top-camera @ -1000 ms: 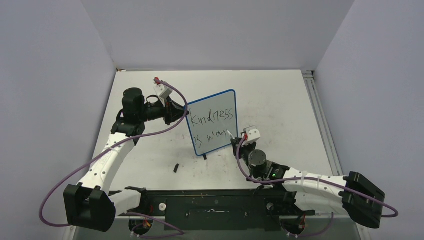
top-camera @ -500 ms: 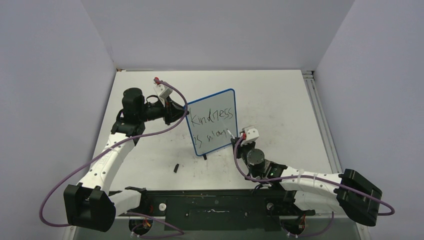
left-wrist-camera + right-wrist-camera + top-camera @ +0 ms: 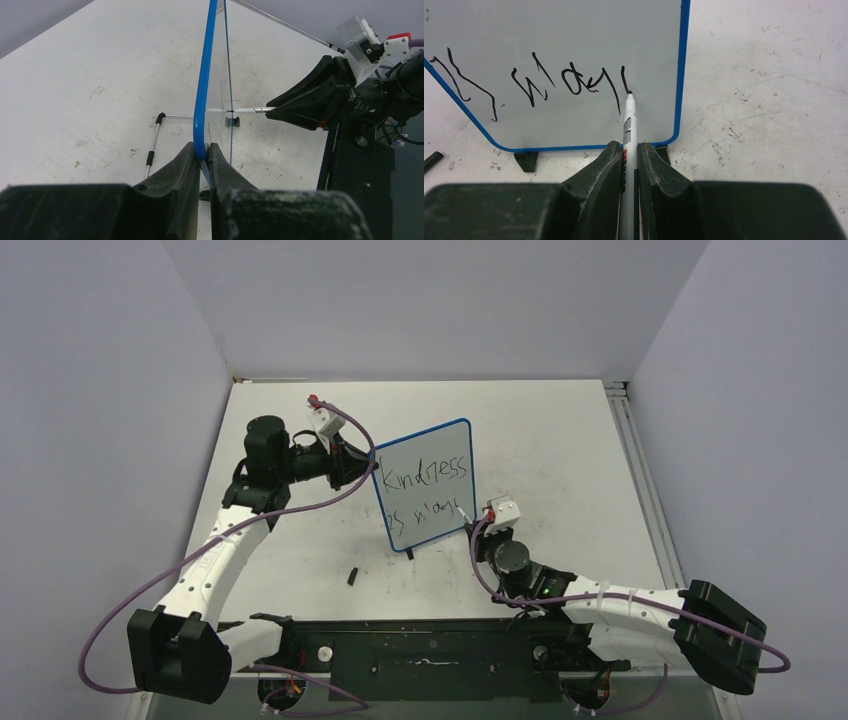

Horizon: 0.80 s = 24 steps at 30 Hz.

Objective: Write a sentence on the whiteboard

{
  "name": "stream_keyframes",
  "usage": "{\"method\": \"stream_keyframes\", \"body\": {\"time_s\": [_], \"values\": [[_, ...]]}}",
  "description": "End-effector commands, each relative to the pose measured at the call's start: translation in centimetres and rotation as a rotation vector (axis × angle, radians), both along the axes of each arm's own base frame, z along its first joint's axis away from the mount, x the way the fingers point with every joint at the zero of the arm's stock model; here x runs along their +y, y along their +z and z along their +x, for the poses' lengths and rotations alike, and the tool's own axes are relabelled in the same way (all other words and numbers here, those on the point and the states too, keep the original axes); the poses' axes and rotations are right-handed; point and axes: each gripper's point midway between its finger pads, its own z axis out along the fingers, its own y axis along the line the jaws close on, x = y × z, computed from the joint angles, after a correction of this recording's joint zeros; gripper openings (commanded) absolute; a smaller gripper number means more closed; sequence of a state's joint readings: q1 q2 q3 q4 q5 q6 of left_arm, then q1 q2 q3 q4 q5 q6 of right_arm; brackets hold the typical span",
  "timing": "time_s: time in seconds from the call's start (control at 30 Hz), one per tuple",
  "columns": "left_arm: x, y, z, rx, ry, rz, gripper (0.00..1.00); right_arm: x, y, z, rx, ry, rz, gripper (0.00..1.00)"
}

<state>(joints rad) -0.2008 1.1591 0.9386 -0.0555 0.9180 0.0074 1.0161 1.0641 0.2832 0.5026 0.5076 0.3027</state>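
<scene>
The whiteboard (image 3: 432,493) stands upright mid-table, blue-framed, on black feet (image 3: 526,161). My left gripper (image 3: 366,466) is shut on its left edge; in the left wrist view the blue frame (image 3: 204,85) runs up from between the fingers of that gripper (image 3: 205,151). The sentence (image 3: 428,473) shows "Kindness" above and "is mag" plus a short stroke below (image 3: 574,82). My right gripper (image 3: 628,150) is shut on a white marker (image 3: 628,125). Its black tip touches the board at the foot of that last stroke, near the right frame. The marker (image 3: 245,109) meets the board's face.
A small black marker cap (image 3: 353,576) lies on the table in front of the board, left of its feet. Behind the board a thin metal rod with a black sleeve (image 3: 151,148) rests on the table. The black base rail (image 3: 430,640) runs along the near edge.
My right gripper has shifted a little right and toward the near edge with the marker, adding a short stroke after "mag". The left arm and the board have not moved.
</scene>
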Motion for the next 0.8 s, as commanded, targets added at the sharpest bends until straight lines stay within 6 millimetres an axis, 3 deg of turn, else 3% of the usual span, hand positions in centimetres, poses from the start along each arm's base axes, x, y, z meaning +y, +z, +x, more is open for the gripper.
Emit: {"method": "stream_keyframes", "body": {"time_s": [0.0, 0.23, 0.77], "values": [[-0.1, -1.5, -0.7, 0.058, -0.029, 0.027, 0.0, 0.3, 3.1, 0.1, -0.06, 0.007, 0.084, 0.05], [-0.1, -1.6, -0.7, 0.06, -0.028, 0.027, 0.0, 0.2, 5.7, 0.5, -0.124, -0.002, 0.108, 0.05], [-0.2, -1.7, -0.6, 0.064, -0.029, 0.028, 0.0, 0.9, 6.2, 1.3, -0.149, 0.006, 0.1, 0.05]]}}
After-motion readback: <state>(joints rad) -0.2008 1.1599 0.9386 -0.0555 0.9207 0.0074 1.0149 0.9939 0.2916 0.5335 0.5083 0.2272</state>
